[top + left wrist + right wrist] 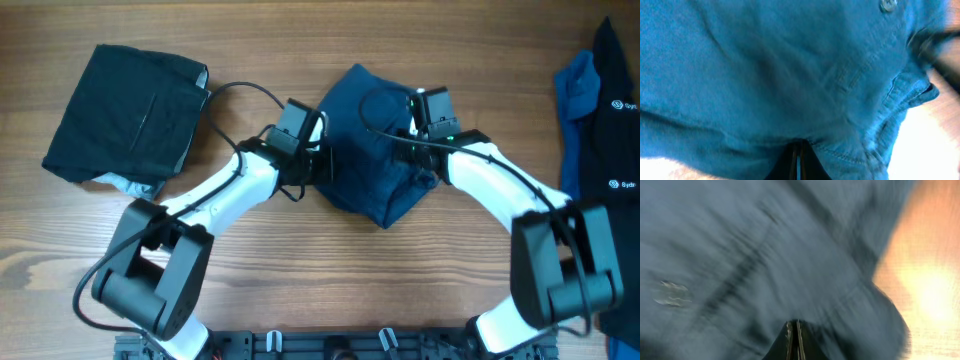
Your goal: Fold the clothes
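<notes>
While both arms work the middle of the table, the scene reads left to right like this:

Black stack: lies folded at the far left on the table, well apart from the arms; it looks finished and set aside to free the centre.

Left gripper: sits at the left edge of the shorts. The left wrist view shows its fingers drawn together with denim over them, but it holds no hem and is about to open.

Shorts: dark blue denim, bunched mid-table between the two grippers, partly doubled over and not yet flat. A button and a stitched seam show in the left wrist view.

Right gripper: moves over the shorts' upper right side. Its wrist view is blurred; the fingers appear closed with cloth around them, but they hold nothing.

Pile: bright blue and black garments lie at the right edge, apparently waiting their turn.

Stage: judging by the crumpled shape, this fold is mid-way.
</notes>
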